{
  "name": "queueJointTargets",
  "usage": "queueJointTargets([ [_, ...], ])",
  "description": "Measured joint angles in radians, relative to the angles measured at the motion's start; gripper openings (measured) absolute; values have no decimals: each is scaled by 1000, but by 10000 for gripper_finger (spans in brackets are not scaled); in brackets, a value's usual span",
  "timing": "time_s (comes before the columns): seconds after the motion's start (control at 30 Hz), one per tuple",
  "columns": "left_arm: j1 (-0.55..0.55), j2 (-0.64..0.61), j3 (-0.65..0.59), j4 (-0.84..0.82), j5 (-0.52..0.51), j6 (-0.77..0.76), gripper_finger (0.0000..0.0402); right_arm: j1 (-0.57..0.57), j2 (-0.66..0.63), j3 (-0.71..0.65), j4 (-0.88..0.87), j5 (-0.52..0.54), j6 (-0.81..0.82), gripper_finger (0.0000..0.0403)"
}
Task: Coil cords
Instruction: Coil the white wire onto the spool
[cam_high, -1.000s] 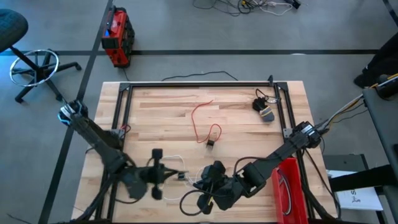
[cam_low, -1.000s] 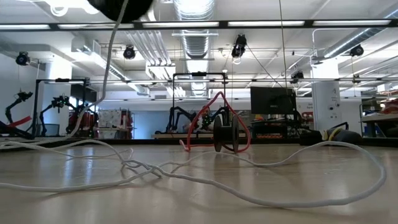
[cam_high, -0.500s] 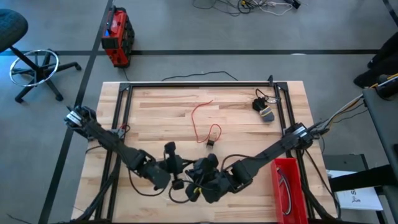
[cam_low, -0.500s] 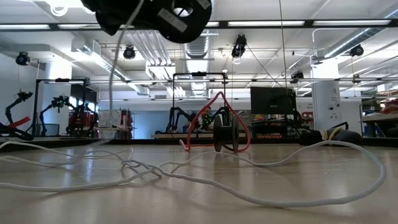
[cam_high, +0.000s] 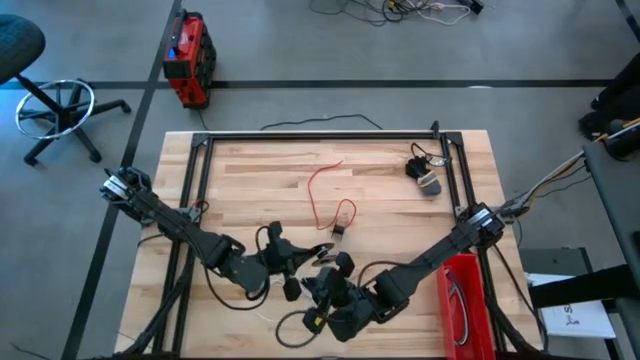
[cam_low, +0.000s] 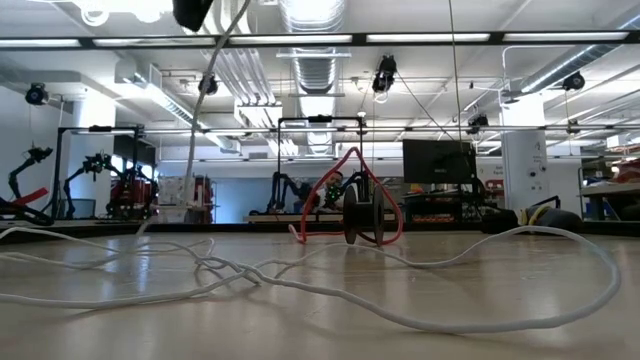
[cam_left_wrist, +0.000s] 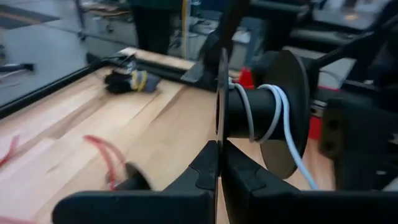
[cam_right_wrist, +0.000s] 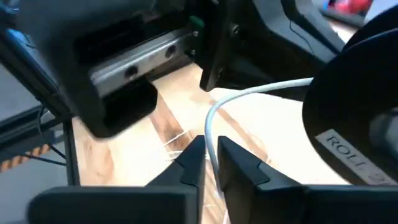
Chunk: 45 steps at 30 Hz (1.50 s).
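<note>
My left gripper (cam_high: 290, 268) is shut on a black spool (cam_left_wrist: 267, 112) that has a few turns of the white cord (cam_left_wrist: 273, 118) round its hub. It sits near the table's front middle. Close beside it my right gripper (cam_high: 325, 290) is shut on the same white cord (cam_right_wrist: 214, 124). The rest of that cord lies in loose loops (cam_low: 400, 315) on the table near the front edge. A red cord (cam_high: 325, 195) with a small dark spool (cam_low: 357, 215) lies at the table's middle. A black cord bundle (cam_high: 425, 175) lies at the far right. My left gripper pinches one thin flange of the spool (cam_left_wrist: 221, 106) edge-on between its two fingers. The spool is lifted clear of the table with its axis about level. My right gripper pinches the white cord (cam_right_wrist: 212, 142), a single strand, between its two fingers. From there the strand curves on toward the spool (cam_right_wrist: 354, 124).
A black frame rail (cam_high: 320, 135) runs round the table's far and side edges. A red bin (cam_high: 462, 300) stands at the front right. On the floor beyond the table are a red toolbox (cam_high: 188, 60) and a chair base (cam_high: 60, 110).
My left gripper has carried the spool toward the table's right and a little toward its far edge, turning as it went, and now sits close to my right gripper. In the low view the spool was already at the top of the picture, then rose nearly out of it.
</note>
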Motion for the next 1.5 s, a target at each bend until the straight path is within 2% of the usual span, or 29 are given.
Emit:
queueJointTargets([
  [0.27, -27, -71, 0, 157, 42, 153, 0, 75, 0, 0, 3, 124, -130, 111],
  [0.47, -65, -123, 0, 351, 146, 344, 0, 81, 29, -4, 70, 278, -206, 151],
  [0.53, -76, -132, 0, 385, 173, 376, 0, 68, 57, -4, 159, 281, -250, 159],
  [0.63, -85, -150, 1, 417, 200, 404, 0, 33, 116, -4, 339, 211, -384, 165],
  [0.73, -94, -165, 2, 417, 204, 407, 0, 0, 172, -5, 532, 139, -525, 162],
  [0.83, -109, -180, 2, 412, 224, 407, 0, -14, 197, -5, 617, 137, -552, 156],
  [1.03, -159, -196, 2, 416, 228, 439, 0, -33, 216, -5, 634, 117, -527, 139],
  [1.2, -167, -197, 2, 447, 228, 456, 0, -49, 230, -5, 661, -12, -534, 123],
  [1.3, -169, -197, 2, 456, 228, 456, 0, -59, 246, -5, 665, -31, -519, 107],
  [1.4, -170, -197, 2, 460, 228, 456, 0, -64, 256, -4, 661, -32, -518, 82],
  [1.5, -175, -205, 2, 456, 227, 467, 0, -63, 251, -4, 607, -36, -495, 34],
])
